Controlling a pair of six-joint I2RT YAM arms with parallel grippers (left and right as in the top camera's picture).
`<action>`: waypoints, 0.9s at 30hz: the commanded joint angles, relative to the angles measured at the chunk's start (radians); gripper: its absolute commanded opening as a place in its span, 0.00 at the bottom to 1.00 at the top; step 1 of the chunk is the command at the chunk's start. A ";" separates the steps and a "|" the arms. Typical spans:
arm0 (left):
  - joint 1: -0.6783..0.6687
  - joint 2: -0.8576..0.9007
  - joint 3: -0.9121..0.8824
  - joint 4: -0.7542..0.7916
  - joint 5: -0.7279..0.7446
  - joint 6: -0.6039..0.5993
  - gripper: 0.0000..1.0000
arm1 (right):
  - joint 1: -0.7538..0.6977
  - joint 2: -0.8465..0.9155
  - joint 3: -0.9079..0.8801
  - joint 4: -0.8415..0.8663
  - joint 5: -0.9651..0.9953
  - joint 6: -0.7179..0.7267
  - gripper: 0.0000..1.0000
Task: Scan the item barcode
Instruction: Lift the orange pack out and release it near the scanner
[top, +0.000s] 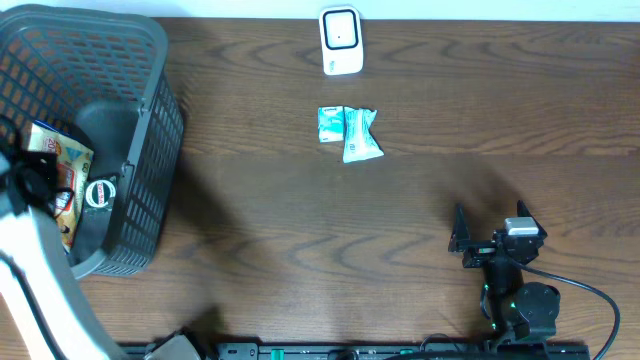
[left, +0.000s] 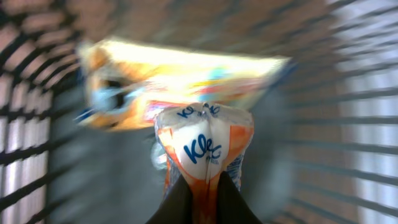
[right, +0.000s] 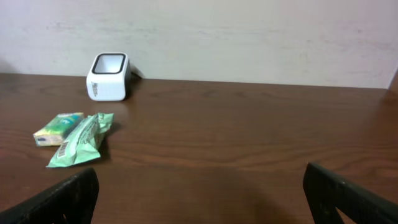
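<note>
Blurring obscures the packet (left: 186, 81) behind the tissue pack (left: 205, 146).

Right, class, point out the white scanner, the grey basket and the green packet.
white scanner (top: 340, 38): overhead view, centre of its face.
grey basket (top: 160, 160): overhead view, its right mesh wall.
green packet (right: 79, 142): right wrist view, middle of the wrapper.
</note>
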 joint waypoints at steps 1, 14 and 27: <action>0.005 -0.119 0.020 0.076 0.162 0.058 0.07 | 0.006 -0.005 -0.002 -0.005 0.001 0.007 0.99; -0.262 -0.204 0.018 0.480 0.852 0.306 0.08 | 0.006 -0.005 -0.002 -0.005 0.001 0.007 0.99; -0.759 0.146 0.015 0.373 0.687 0.612 0.07 | 0.006 -0.005 -0.002 -0.005 0.001 0.007 0.99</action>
